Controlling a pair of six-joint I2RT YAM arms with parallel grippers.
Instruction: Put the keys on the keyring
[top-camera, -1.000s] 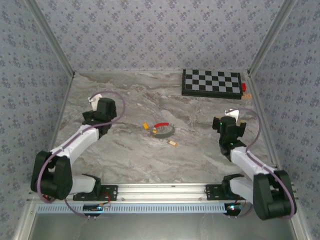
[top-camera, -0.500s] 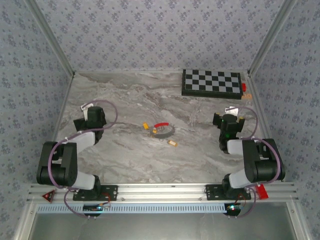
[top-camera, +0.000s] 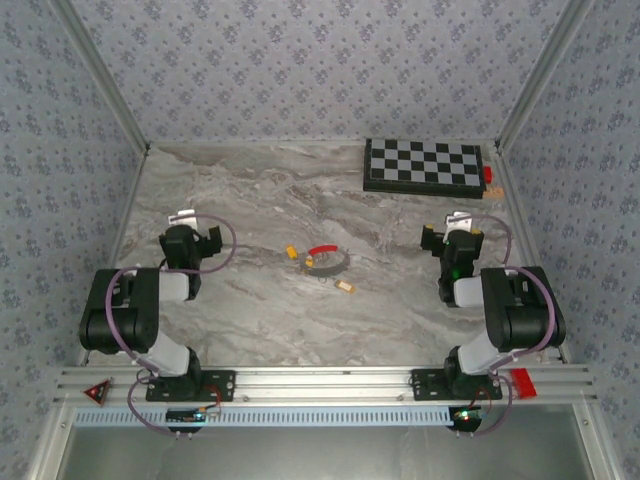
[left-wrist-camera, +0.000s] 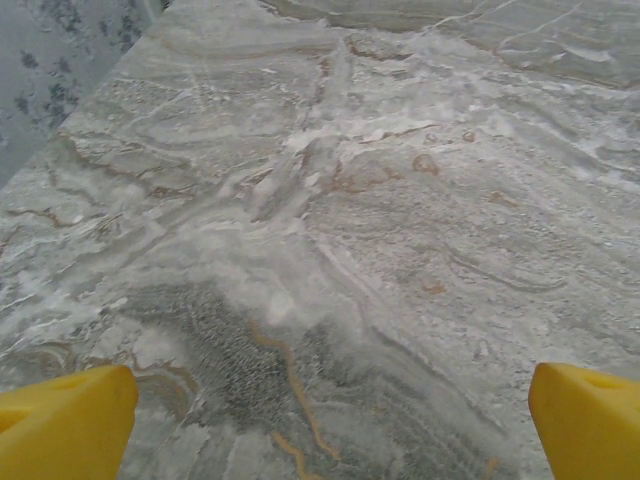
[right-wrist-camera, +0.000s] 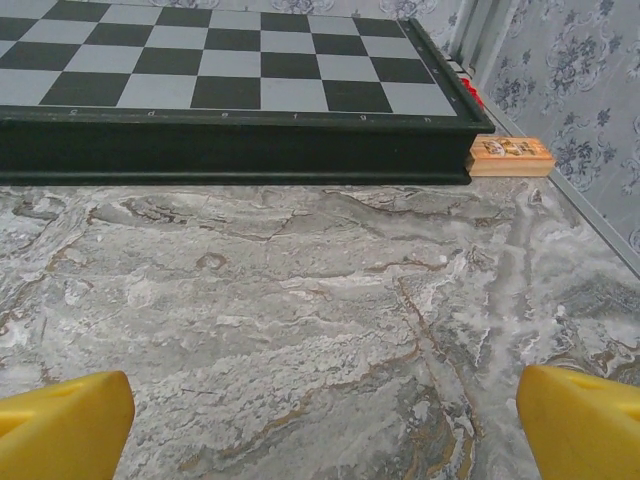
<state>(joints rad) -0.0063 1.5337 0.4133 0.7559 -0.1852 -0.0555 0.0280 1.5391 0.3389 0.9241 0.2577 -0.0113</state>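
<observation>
From above: keyring, keys at centre; right wrist: chessboard, wooden block.

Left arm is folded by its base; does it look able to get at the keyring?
Likely yes: bare table lies between the left gripper and the keyring, jaws open. Only the yellow key lies on that side of it.

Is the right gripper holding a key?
No, the right gripper is open, and bare table shows between its jaws.
</observation>
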